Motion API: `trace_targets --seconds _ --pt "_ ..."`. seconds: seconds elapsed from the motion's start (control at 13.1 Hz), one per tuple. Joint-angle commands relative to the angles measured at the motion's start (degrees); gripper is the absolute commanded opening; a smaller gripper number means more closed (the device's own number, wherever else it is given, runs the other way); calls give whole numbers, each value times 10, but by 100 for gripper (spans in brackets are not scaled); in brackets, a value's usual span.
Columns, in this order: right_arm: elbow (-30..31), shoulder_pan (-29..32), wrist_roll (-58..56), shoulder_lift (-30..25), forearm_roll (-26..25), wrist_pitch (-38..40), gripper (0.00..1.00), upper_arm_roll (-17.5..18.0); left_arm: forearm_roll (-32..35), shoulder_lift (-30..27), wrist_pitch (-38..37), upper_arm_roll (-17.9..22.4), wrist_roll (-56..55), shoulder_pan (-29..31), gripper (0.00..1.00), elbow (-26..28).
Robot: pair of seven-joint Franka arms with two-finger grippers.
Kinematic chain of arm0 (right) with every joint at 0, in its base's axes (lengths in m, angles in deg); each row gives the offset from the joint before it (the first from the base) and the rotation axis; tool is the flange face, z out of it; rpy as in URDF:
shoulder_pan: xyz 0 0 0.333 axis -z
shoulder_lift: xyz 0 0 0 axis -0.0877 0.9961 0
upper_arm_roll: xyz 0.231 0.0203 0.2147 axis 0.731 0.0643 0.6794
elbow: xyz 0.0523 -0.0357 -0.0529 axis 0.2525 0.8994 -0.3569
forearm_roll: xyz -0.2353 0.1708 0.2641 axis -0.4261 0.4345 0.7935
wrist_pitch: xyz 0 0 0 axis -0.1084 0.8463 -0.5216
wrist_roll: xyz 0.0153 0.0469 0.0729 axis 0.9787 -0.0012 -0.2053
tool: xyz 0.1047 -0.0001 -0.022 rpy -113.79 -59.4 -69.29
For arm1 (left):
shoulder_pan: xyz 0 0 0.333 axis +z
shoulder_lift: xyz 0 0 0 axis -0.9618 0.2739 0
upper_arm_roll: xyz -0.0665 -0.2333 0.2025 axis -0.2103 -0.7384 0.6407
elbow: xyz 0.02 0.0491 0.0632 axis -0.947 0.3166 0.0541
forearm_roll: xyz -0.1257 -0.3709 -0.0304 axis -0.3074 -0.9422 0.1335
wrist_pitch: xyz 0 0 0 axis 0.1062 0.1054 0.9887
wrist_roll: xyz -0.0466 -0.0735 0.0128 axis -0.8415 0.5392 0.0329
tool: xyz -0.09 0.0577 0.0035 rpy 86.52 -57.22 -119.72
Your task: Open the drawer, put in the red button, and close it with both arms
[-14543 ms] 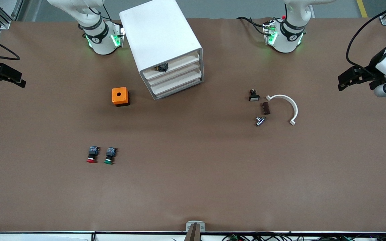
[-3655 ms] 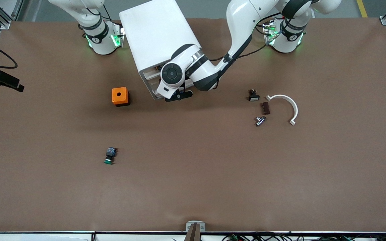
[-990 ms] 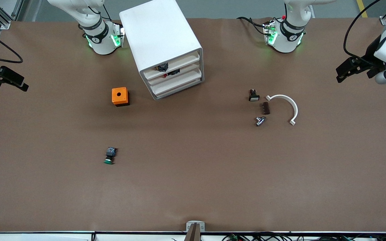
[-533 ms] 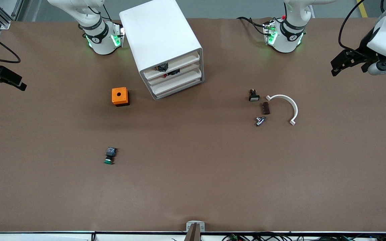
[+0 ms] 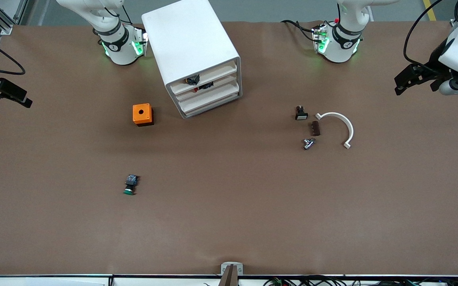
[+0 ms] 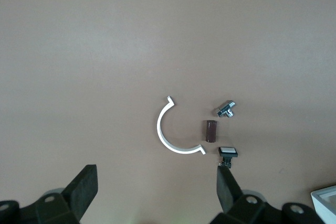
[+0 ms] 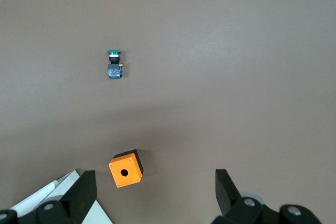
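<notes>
The white cabinet stands between the two arm bases. Its middle drawer sits pushed in, flush with the other two. The red button lies in it, partly hidden by the shelf above. A small black part shows in the top drawer. My left gripper hovers open and empty over the left arm's end of the table; in the left wrist view its fingers stand wide apart. My right gripper hovers open and empty over the right arm's end, and it is wide open in the right wrist view.
An orange box with a hole stands beside the cabinet. The green-capped button lies nearer the front camera. A white curved piece, a brown block, a metal part and a small black switch lie toward the left arm's end.
The red button went from the table beside the green one into the middle drawer. The left arm drew back from the cabinet front to its end. In the last second both grippers only drifted slightly.
</notes>
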Motion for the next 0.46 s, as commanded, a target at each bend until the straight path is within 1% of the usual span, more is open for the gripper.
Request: trace_targets --seconds 0.0,0.38 --pt "2 0 5 -4 -1 6 100 1 -5 10 -6 3 22 1 100 -20" --pt "1 2 5 -4 -1 12 100 1 -2 18 -9 3 28 -2 100 -27"
